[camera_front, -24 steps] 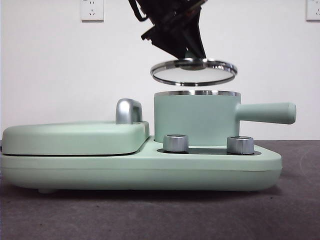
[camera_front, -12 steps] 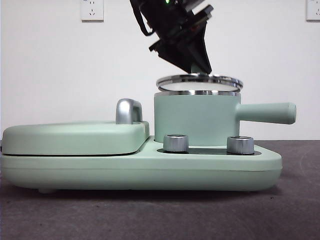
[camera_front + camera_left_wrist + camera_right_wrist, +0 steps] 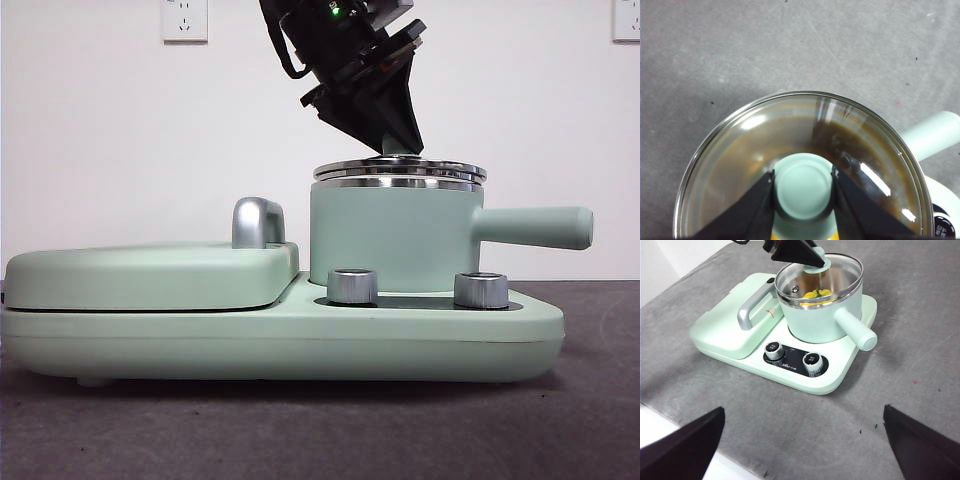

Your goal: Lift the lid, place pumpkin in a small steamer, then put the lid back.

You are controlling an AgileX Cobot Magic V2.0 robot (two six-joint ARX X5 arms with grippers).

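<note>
The glass lid (image 3: 400, 170) rests slightly askew on the steel rim of the mint-green small steamer (image 3: 390, 240). My left gripper (image 3: 395, 145) comes down from above and is shut on the lid's mint-green knob (image 3: 803, 190), one jaw on each side. Through the glass (image 3: 840, 270) the yellow pumpkin (image 3: 816, 294) shows inside the steamer (image 3: 820, 320). My right gripper (image 3: 802, 440) hangs wide open and holds nothing, well back from the appliance on the side of its dials.
The steamer stands on a mint-green cooker base (image 3: 300, 340) with two steel dials (image 3: 352, 286) (image 3: 481, 290). A flat covered griddle (image 3: 150, 275) with a chrome handle (image 3: 257, 222) lies beside the pot. The pot's long handle (image 3: 535, 227) sticks out sideways.
The left gripper has come down with the lid, from hovering tilted above the pot to resting slightly askew on its rim.
</note>
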